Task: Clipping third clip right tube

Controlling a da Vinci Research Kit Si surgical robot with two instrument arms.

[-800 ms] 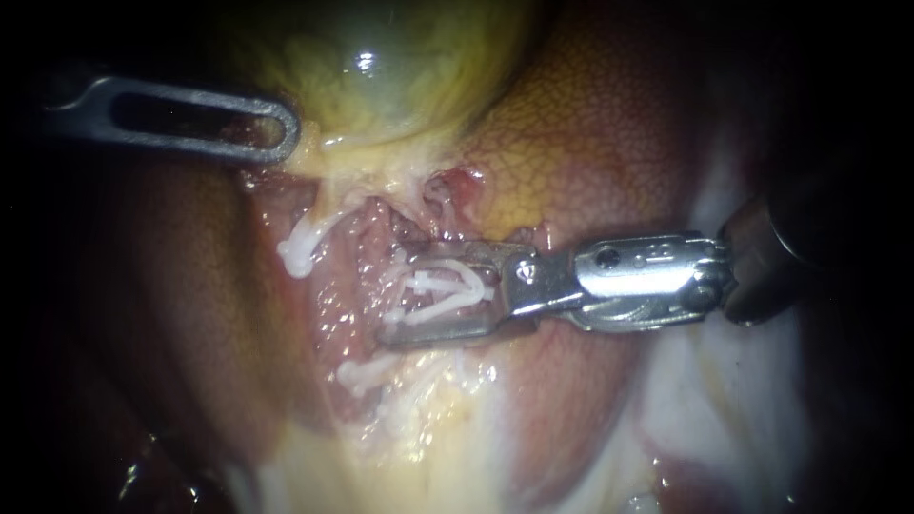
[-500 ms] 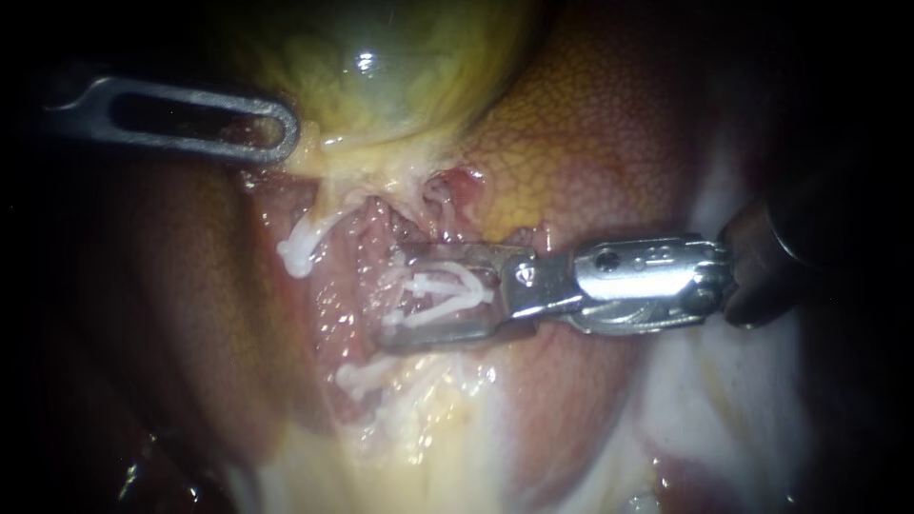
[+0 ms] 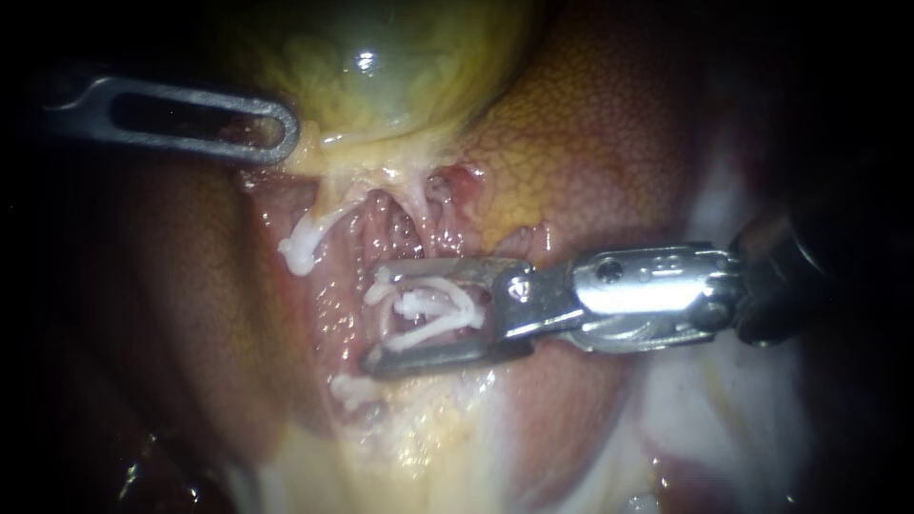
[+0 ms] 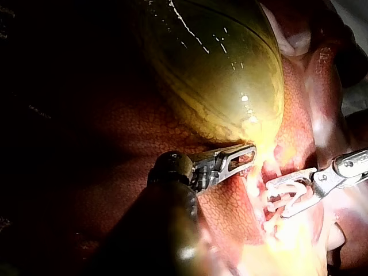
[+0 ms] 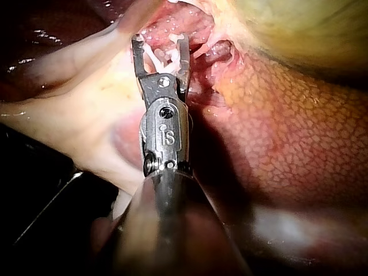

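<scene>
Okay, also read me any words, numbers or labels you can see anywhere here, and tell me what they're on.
On the right instrument: one small stamped mark on its metal body in the right wrist view. I do not read it off, and it is blurred in the endoscope view.
On the left instrument: no text shows.
On the gallbladder, the liver and the clips: none.

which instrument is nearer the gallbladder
Left. The left instrument sits at the lower edge of the gallbladder; the right instrument is farther down the tissue, its jaws open around the clips.
</scene>
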